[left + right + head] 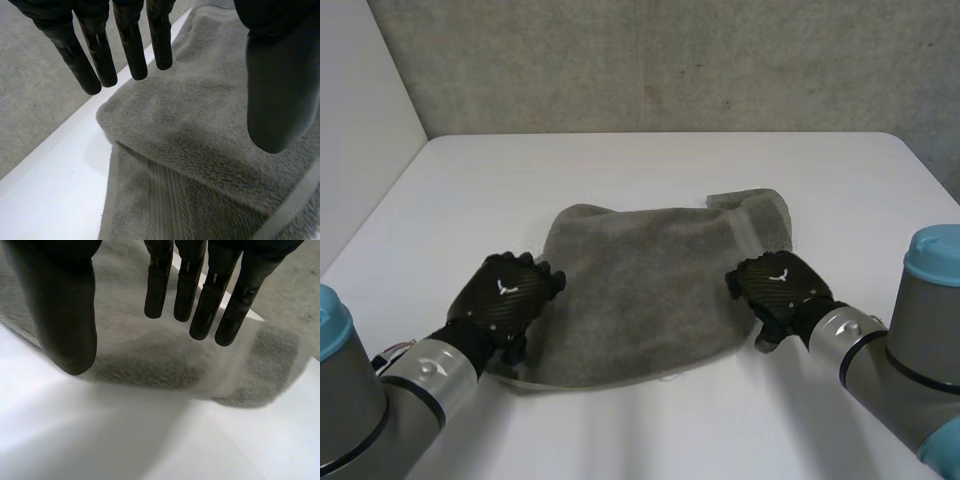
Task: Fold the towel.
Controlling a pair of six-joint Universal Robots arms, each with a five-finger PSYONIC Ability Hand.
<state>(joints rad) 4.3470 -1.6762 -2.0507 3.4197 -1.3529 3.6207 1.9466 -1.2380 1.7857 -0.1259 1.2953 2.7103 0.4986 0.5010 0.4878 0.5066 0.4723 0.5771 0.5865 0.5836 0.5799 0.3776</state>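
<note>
Head view: one grey towel (650, 290), left hand (505, 290) and right hand (778, 285) both spread-fingered, empty.

The grey-brown terry towel (640, 290) lies rumpled and doubled on my white worktop (640, 165), its upper layer stopping short of the ribbed band (170, 200) below, its far right corner turned over.

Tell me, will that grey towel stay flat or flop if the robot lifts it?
Probably flop: the towel lies in soft, doubled-over layers on the table. Its fuzzy pile looks grippy, so it likely won't slip. Pushed, it would probably bunch up rather than slide.
</note>
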